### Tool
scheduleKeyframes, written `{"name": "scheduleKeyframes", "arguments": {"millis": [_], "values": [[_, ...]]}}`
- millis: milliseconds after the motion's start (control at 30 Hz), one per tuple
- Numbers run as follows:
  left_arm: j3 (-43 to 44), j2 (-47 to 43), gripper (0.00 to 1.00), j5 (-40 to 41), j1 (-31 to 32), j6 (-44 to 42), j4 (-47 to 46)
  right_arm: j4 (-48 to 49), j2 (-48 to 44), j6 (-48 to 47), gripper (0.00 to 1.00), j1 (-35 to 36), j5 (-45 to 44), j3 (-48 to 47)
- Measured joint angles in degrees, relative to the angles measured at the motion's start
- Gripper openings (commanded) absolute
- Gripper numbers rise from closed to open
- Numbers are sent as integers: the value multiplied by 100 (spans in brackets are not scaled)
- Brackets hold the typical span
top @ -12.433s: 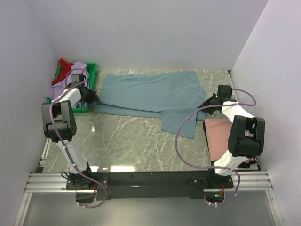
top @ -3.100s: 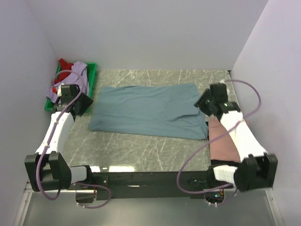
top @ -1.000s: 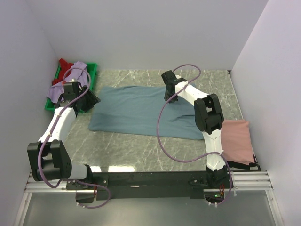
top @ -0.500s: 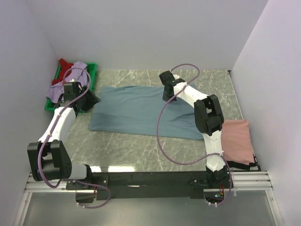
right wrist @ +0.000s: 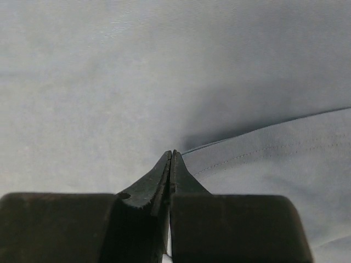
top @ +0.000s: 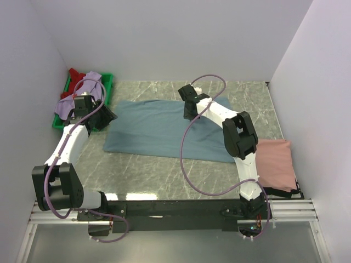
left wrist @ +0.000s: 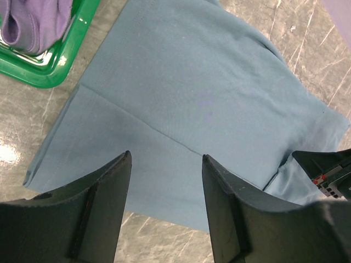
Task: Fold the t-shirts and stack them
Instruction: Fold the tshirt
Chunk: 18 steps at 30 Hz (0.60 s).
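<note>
The grey-blue t-shirt (top: pixel 153 129) lies folded to a wide rectangle on the table's middle. My right gripper (top: pixel 188 112) is shut, its tips (right wrist: pixel 171 153) resting on the shirt (right wrist: pixel 109 71) at a hemmed fold edge, with nothing visibly between the jaws. My left gripper (top: pixel 107 115) hovers open over the shirt's left part (left wrist: pixel 192 93), and its fingers (left wrist: pixel 166 156) stand wide with only cloth and table below. A folded salmon pink t-shirt (top: pixel 277 164) lies at the right. Lavender (top: pixel 88 87) and red (top: pixel 74 76) t-shirts sit crumpled in the tray.
The green plastic tray (top: pixel 108 87) stands at the back left, close beside the left gripper; its corner (left wrist: pixel 55 76) shows in the left wrist view. White walls close in the left, back and right. The right arm's cable loops over the shirt's right half.
The right gripper has slid left along the shirt's back part, staying shut. The left arm has risen and shifted, and its gripper has opened.
</note>
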<state>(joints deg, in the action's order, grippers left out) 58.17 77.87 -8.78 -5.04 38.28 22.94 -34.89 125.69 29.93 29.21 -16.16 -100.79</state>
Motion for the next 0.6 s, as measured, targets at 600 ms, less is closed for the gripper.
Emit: {"name": "scheduleKeyframes", "arguments": {"millis": [600], "values": [[-9,76,60,-4,0,-15,0,448,-31,-111,0,103,-72,234]]}}
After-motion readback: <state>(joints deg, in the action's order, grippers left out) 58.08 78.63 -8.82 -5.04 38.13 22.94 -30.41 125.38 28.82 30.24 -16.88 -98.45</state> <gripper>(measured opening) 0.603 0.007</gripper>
